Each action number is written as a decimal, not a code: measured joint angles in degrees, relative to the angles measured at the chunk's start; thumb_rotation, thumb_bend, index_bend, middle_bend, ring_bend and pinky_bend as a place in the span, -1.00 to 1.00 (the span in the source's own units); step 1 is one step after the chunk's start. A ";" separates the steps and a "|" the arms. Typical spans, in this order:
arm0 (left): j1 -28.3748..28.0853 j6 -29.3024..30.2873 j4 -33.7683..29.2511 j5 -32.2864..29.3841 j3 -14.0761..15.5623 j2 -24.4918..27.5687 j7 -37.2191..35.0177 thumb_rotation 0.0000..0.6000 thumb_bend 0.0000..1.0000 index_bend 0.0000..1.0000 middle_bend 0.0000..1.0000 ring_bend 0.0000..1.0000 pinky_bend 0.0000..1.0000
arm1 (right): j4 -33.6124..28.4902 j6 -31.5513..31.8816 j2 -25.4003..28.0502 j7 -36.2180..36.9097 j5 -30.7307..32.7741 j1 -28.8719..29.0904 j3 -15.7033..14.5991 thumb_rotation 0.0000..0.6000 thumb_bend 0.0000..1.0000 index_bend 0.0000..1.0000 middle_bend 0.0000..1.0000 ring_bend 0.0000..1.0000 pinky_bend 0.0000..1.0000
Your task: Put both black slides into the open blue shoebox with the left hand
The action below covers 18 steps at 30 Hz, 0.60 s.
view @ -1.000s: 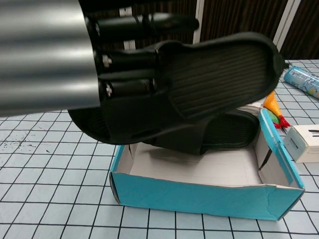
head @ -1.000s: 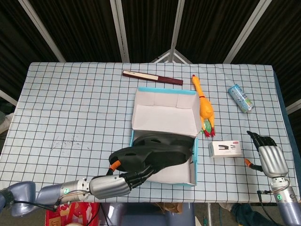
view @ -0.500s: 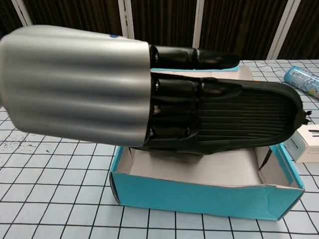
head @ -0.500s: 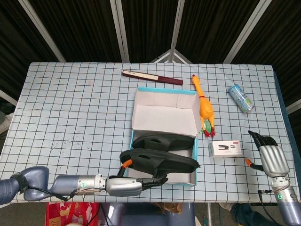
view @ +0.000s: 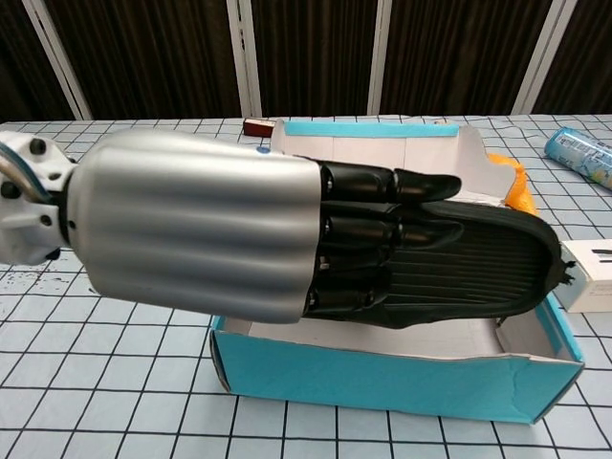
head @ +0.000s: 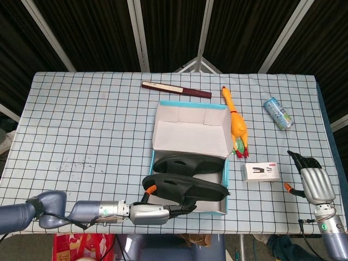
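The open blue shoebox [head: 227,187] stands at the table's front centre with its lid [head: 190,130] raised at the back. One black slide [head: 187,163] lies inside it near the lid. The second black slide [head: 187,187] is level over the box's front half, footbed up in the chest view [view: 478,273]. My left hand [head: 157,213] holds it at its left end, dark fingers [view: 382,239] lying across it; the thumb shows at that end in the head view. The box's front wall [view: 382,378] shows just below the slide. My right hand [head: 314,182] hovers empty at the table's right edge, fingers apart.
A white stapler box [head: 261,172] lies just right of the shoebox. A yellow rubber chicken [head: 235,122] lies beside the lid, a drink can [head: 278,113] further right, and a dark folded fan [head: 176,89] behind the box.
The held slide has dropped from a tilted pose above the box to lying flat and low over its front half. My left hand has come down with it. The right hand has stayed put.
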 measured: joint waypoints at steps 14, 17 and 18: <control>-0.81 0.61 4.19 -1.03 1.46 -3.63 -0.12 1.00 -0.06 -0.27 -0.06 -0.95 -1.00 | -0.06 -0.02 0.06 0.05 0.06 -0.06 0.00 1.00 -0.55 -0.74 -0.59 -0.49 -0.61; -1.15 1.02 5.41 -1.25 1.67 -4.57 -0.48 1.00 -0.06 -0.27 -0.06 -0.95 -1.00 | -0.08 -0.09 0.06 0.03 0.08 -0.04 0.00 1.00 -0.55 -0.74 -0.60 -0.49 -0.61; -1.27 1.12 5.80 -1.31 1.73 -4.88 -0.58 1.00 -0.06 -0.27 -0.06 -0.95 -1.00 | -0.11 -0.10 0.08 0.03 0.07 -0.04 -0.02 1.00 -0.55 -0.74 -0.60 -0.49 -0.61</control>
